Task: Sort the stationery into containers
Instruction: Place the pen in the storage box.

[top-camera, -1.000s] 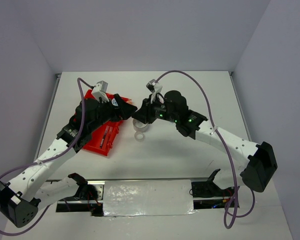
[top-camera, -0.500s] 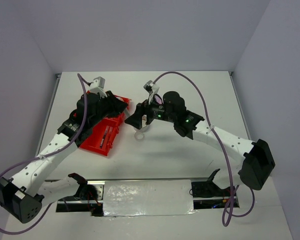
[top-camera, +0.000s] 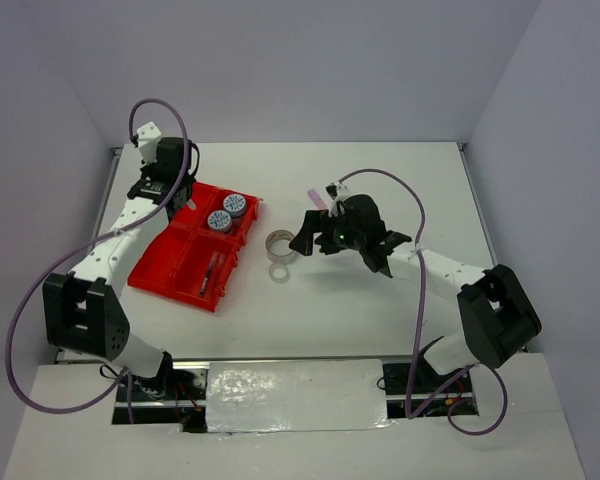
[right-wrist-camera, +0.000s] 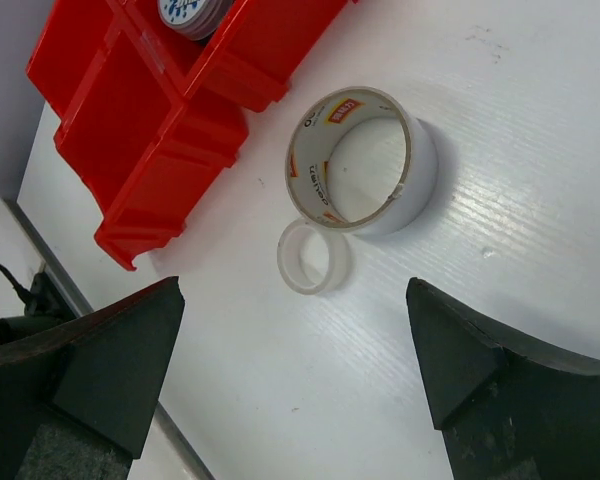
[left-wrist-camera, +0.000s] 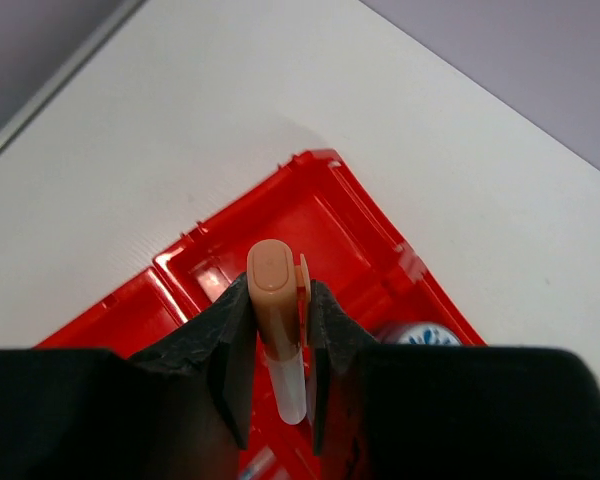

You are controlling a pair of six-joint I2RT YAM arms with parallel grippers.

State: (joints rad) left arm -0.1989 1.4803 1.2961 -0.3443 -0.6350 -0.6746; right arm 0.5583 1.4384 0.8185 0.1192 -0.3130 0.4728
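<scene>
My left gripper [left-wrist-camera: 276, 300] is shut on a peach-pink stick [left-wrist-camera: 270, 275] with a clear end, held above the far compartments of the red tray [left-wrist-camera: 345, 215]. From above, that gripper [top-camera: 173, 203] hangs over the tray's [top-camera: 165, 262] far left corner. Two blue-white tape rolls [top-camera: 218, 221] [top-camera: 235, 204] sit in a far compartment, and thin pens [top-camera: 210, 272] lie in a near one. On the table, a larger grey tape ring [right-wrist-camera: 422, 170] touches a small ring [right-wrist-camera: 286, 258]. My right gripper [right-wrist-camera: 295, 300] stands open just short of them, holding nothing.
A pink stick [top-camera: 314, 197] lies on the table behind the right gripper [top-camera: 305, 240]. The two rings [top-camera: 280, 241] [top-camera: 279, 271] sit just right of the tray. Walls close the table at the back and both sides.
The grippers met at the centre; the left one shut on the stick and the right one opened. The left arm then swung back left over the tray, and the right arm drew back.
</scene>
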